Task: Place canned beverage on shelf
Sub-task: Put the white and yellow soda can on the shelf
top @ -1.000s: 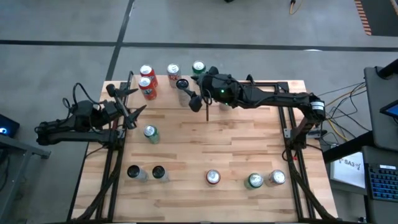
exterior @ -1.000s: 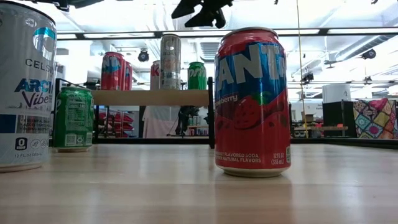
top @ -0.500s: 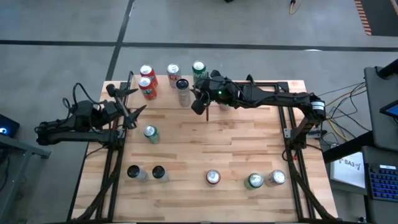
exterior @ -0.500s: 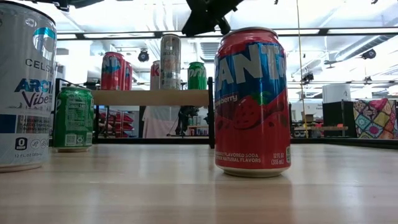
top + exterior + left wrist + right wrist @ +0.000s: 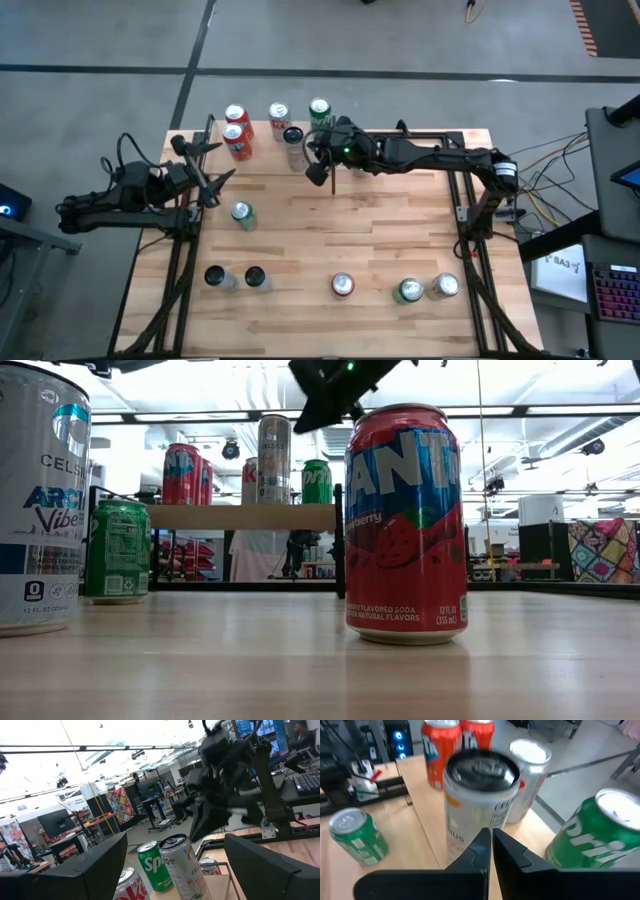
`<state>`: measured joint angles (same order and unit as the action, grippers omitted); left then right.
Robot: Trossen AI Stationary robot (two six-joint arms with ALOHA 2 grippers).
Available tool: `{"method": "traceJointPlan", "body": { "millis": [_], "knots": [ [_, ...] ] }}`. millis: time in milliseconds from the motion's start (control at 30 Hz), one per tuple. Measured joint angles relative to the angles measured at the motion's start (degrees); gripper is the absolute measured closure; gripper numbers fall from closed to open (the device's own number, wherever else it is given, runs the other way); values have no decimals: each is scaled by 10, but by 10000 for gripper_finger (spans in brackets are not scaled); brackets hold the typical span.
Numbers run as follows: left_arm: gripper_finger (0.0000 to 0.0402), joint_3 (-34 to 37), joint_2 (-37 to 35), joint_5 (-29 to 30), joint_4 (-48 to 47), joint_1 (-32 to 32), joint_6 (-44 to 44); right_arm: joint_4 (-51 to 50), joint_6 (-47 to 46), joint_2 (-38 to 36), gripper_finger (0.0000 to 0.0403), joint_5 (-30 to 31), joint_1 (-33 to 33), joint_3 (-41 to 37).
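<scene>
Jaws of right gripper (image 5: 491, 851) together, empty; tall can (image 5: 479, 800) just ahead on shelf (image 5: 422, 815).

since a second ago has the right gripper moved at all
Yes. In the low view the right gripper has come down slightly by the tall pale can on the shelf, and it has shut, empty.

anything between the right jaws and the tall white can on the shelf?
Nothing. In the right wrist view the shut right gripper sits just short of the tall white can, an empty gap between.
</scene>
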<state>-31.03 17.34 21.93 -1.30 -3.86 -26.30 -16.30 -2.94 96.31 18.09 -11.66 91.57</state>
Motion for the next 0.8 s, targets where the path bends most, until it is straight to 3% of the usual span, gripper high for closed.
{"method": "traceJointPlan", "body": {
  "millis": [800],
  "knots": [
    [83,0,3,0,0,0,-2,62,8,48,394,-5,-2,0]
  ]
}}
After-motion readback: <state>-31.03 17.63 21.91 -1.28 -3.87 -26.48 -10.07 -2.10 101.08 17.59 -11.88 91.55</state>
